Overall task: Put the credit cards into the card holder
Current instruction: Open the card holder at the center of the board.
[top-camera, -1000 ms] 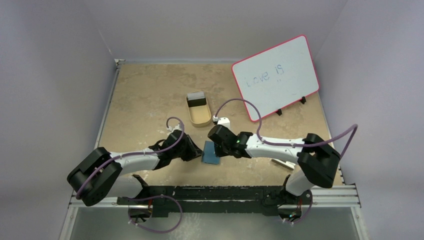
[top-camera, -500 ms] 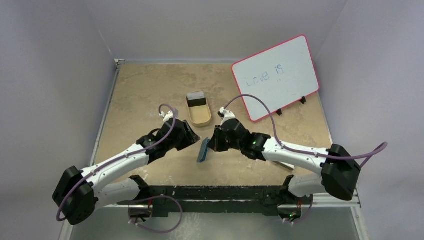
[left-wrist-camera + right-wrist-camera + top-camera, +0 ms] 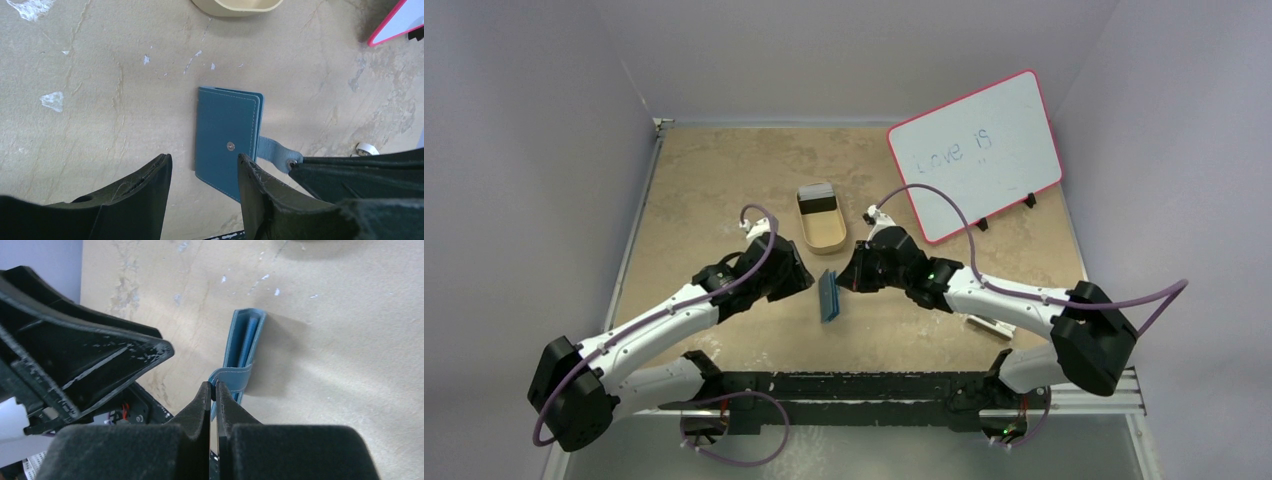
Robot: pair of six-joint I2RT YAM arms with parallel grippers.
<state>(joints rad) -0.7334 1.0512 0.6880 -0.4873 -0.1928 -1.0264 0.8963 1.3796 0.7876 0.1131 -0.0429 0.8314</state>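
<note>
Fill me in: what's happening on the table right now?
The right gripper has its jaws shut on the snap tab of the blue card holder, which is unsnapped, slightly open and tipped up on its edge. The left gripper hovers beside it with jaws open, holding nothing. The credit cards look to be in the tan tray farther back; neither gripper has one.

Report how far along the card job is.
Done: nothing visible; no card shows in the teal-blue soft bifold card holder. In hand: the right gripper pinches its tab; the left gripper stands open. Left: the dark cards in the tan oval tray.
</note>
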